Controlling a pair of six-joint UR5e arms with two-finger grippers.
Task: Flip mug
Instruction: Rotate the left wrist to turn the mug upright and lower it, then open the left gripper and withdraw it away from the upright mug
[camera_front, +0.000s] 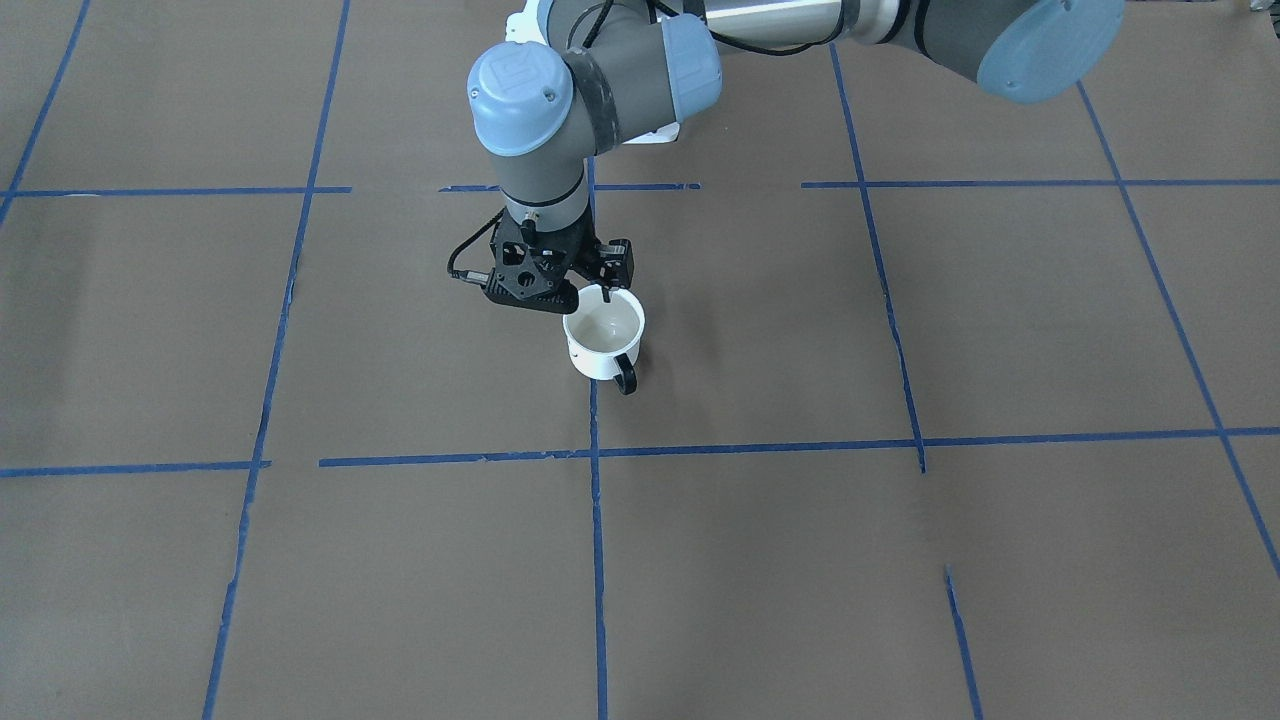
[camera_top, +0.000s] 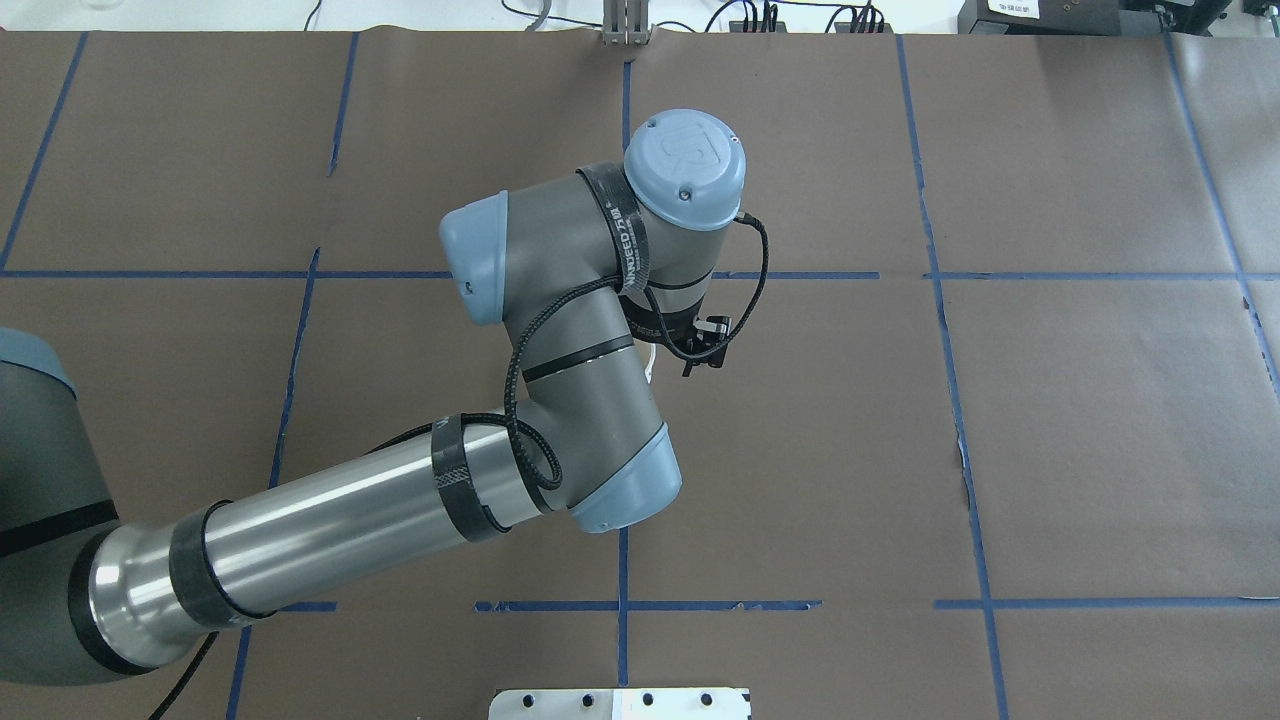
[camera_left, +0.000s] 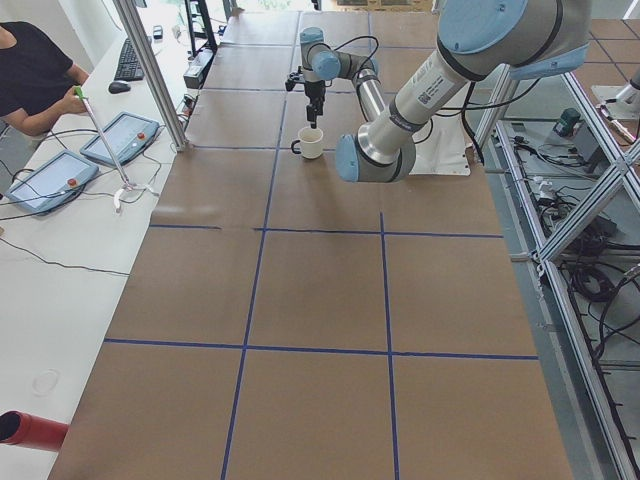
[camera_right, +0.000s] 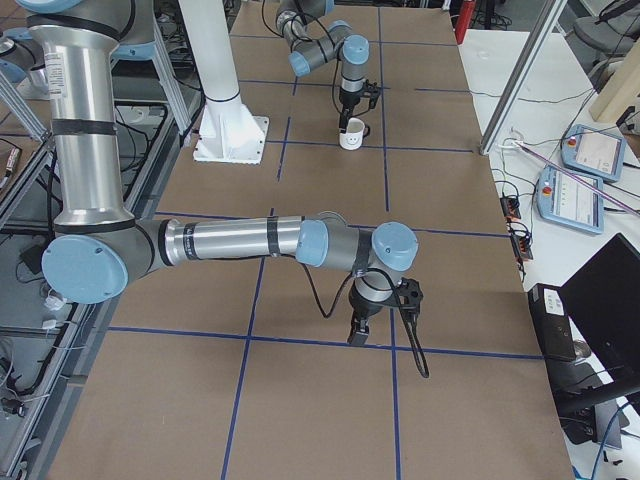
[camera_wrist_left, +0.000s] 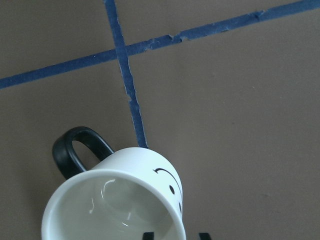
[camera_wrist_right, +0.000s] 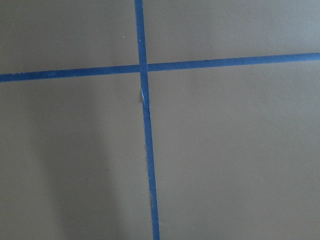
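Mug (camera_front: 603, 335) stands upright, mouth up, handle (camera_front: 626, 378) opposite left claw (camera_front: 606, 293), which is parted astride its rim.

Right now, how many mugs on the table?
1. The small white enamel-style mug with a black loop handle stands upright on a blue tape line, its rim under the left gripper. No other shows in any view.

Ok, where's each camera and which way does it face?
Front-facing: across the table, facing the robot; left hand at the mug.
Overhead: behind the shoulders, looking down; left arm over mug.
Exterior left: left table end; left arm, mug.
Exterior right: right end; right arm near, left far.
Left wrist: down on the mug; fingertips show.
Right wrist: down; tape cross only.
Shared: mug handle, front-facing and left wrist.
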